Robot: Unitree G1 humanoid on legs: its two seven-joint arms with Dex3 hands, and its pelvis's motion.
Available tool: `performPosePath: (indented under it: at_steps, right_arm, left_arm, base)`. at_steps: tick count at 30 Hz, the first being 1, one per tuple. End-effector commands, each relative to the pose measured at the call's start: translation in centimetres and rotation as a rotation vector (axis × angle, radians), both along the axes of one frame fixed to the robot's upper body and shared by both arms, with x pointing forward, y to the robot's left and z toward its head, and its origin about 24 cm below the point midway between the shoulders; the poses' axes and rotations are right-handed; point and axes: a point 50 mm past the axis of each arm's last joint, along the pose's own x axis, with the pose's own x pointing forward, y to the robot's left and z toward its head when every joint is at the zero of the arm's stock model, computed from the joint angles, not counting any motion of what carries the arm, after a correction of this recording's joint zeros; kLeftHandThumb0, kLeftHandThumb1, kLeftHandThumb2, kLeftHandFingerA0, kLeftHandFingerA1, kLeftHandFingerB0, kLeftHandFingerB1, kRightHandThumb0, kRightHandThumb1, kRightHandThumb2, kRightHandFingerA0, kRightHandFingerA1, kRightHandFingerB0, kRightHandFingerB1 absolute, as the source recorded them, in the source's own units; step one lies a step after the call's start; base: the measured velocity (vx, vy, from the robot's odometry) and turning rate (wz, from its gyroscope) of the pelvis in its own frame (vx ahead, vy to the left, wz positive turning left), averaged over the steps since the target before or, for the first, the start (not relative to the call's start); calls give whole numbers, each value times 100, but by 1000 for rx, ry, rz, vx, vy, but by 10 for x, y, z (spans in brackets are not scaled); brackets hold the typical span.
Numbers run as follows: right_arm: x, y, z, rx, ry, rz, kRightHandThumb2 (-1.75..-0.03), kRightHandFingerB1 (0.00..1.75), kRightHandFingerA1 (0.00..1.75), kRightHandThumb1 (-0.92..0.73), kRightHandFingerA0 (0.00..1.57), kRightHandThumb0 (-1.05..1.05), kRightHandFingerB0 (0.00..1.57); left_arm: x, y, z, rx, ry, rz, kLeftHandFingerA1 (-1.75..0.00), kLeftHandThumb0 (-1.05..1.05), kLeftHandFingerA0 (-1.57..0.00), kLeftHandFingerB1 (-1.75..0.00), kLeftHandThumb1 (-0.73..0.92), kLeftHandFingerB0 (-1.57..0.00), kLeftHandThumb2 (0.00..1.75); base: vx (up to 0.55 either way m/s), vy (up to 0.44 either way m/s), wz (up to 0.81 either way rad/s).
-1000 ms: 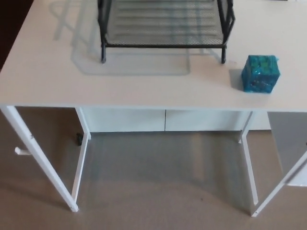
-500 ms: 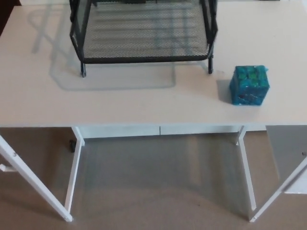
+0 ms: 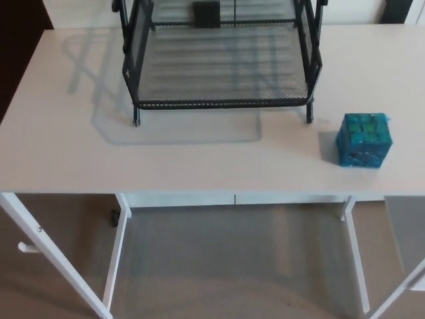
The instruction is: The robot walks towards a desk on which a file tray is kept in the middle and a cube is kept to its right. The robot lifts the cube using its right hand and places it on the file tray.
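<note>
Neither robot hand was in view, so their state could not be told. On the white rectangular desk point(image 3: 199, 159), the teal patterned cube point(image 3: 363, 139) sat near the front edge at right, apart from the black wire-mesh file tray point(image 3: 222, 104) standing farther back, centre.

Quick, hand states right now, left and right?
Left hand: not in view, cannot be told.
Right hand: not in view; the teal patterned cube rests unheld on the white desk.
</note>
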Motion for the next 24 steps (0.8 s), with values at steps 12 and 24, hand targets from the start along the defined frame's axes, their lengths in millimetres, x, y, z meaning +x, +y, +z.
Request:
performPosePath:
  at_steps: [12, 24]
  right_arm:
    - [0, -2, 2, -8, 1, -5, -80, 38, 52, -44, 27, -74, 10]
    - [4, -2, 3, -12, -2, 0, -80, 38, 52, -44, 27, -74, 10]
  left_arm:
    - [2, 4, 4, 13, 0, -2, -66, -79, -5, -60, 65, -8, 115]
    - [0, 3, 2, 3, -13, 14, -67, -84, -4, -61, 64, -10, 114]
  base:
    - [152, 177, -6]
    - [64, -126, 6]
